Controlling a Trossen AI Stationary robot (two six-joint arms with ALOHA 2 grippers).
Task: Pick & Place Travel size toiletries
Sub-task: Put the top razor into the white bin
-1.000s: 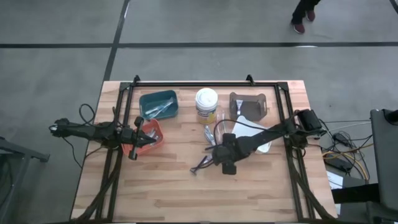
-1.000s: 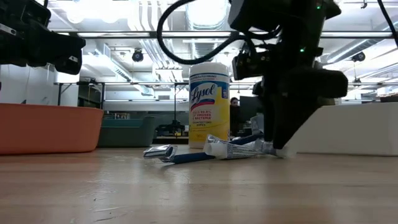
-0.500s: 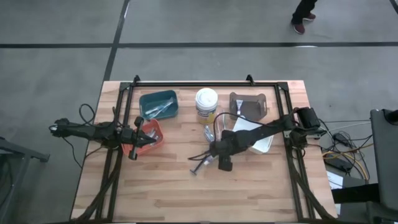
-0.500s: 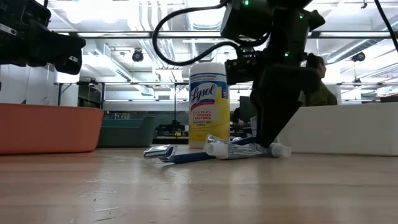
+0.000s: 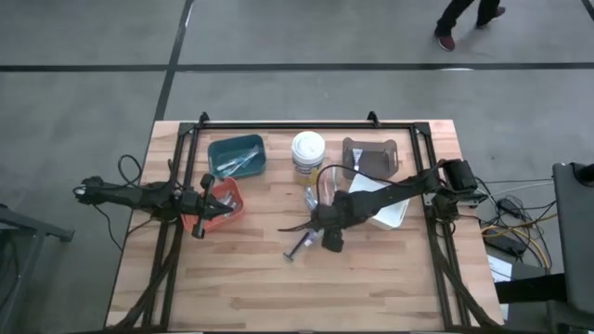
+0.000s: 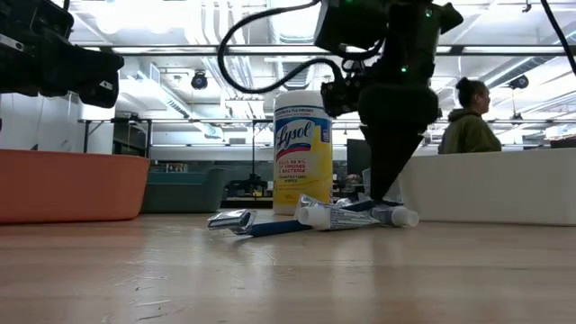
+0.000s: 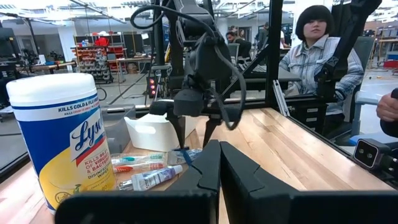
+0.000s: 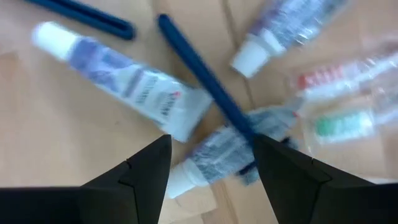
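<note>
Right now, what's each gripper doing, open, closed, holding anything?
Left gripper: closed, empty, above the orange bin.
Right gripper: open, holding nothing, over the toiletries.

Robotics lab, ceiling ducts [image 6: 225, 36], equipment racks [image 7: 102, 56]

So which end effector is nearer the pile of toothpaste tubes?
Right. The right end effector hangs open directly over the tubes; the left end effector sits shut above the orange bin.

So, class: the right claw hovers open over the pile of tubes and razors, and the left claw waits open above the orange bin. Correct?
Not quite. The left claw is shut, its fingers pressed together in the left wrist view. The rest stands: the right claw is open over the toiletries, the left above the orange bin.
</note>
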